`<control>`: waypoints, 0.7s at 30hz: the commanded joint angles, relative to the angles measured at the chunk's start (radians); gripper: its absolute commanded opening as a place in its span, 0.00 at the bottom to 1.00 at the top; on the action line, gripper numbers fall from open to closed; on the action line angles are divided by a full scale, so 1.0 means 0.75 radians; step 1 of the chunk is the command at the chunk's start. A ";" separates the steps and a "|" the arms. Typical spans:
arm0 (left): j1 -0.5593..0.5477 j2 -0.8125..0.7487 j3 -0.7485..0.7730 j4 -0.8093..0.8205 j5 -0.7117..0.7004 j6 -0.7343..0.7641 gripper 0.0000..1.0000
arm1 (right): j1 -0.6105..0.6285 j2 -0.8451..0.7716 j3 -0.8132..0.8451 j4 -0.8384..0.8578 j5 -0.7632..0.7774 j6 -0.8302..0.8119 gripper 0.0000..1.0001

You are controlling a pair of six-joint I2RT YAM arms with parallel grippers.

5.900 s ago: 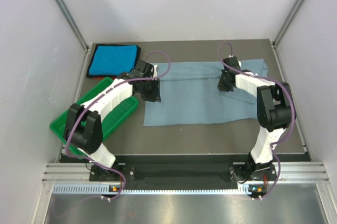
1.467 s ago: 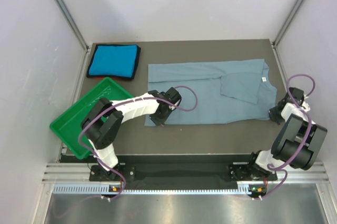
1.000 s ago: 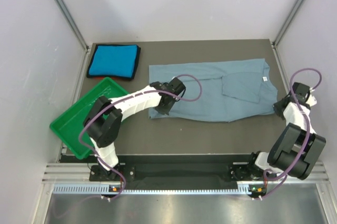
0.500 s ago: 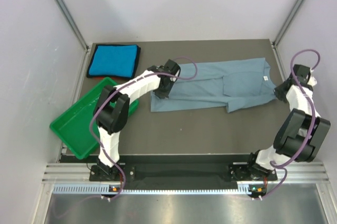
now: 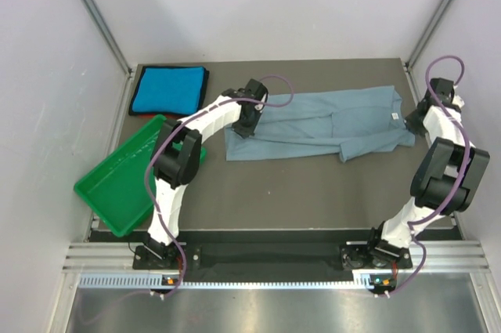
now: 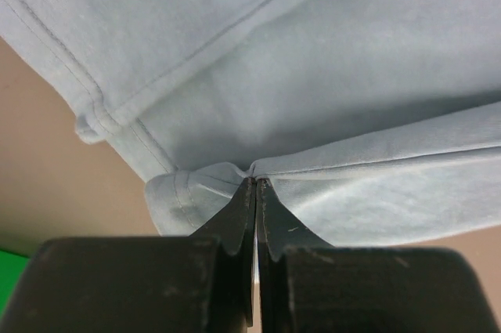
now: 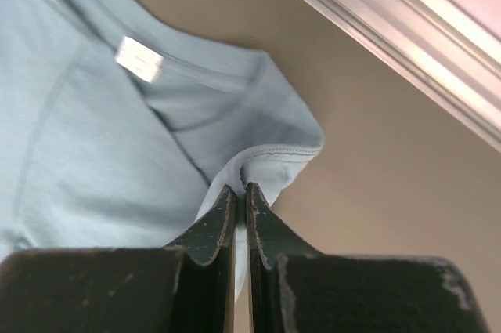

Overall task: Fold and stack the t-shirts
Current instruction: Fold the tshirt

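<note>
The grey-blue t-shirt [image 5: 321,123] lies across the back half of the table, its near long edge lifted and carried toward the back edge. My left gripper [image 5: 245,124] is shut on its left corner; in the left wrist view the cloth [image 6: 313,74] bunches at the pinch [image 6: 255,182]. My right gripper [image 5: 415,120] is shut on the right end by the collar; the right wrist view shows hem [image 7: 274,157] between the tips [image 7: 240,189] and a white tag [image 7: 139,59]. The folded turquoise t-shirt [image 5: 167,90] rests at the back left.
A green plastic tray [image 5: 117,188] sits at the left front, partly over the table edge. Metal frame rails [image 5: 429,23] and white walls close in the back corners. Bare dark tabletop [image 5: 313,192] lies in front of the shirt.
Both grippers have carried the grey-blue shirt's near edge toward the back of the table, so the shirt now shows as a narrower band. The turquoise shirt and the tray have not moved.
</note>
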 commanded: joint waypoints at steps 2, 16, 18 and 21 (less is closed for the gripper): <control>0.038 0.012 0.065 0.008 0.010 -0.009 0.00 | 0.034 0.052 0.163 0.014 0.011 -0.048 0.00; 0.118 0.098 0.214 -0.043 0.034 -0.027 0.00 | 0.077 0.259 0.433 -0.099 0.035 -0.098 0.00; 0.118 0.110 0.220 -0.041 0.042 -0.027 0.00 | 0.085 0.312 0.486 -0.109 0.032 -0.104 0.00; 0.118 0.130 0.238 -0.047 0.042 -0.027 0.00 | 0.101 0.375 0.568 -0.154 0.025 -0.120 0.00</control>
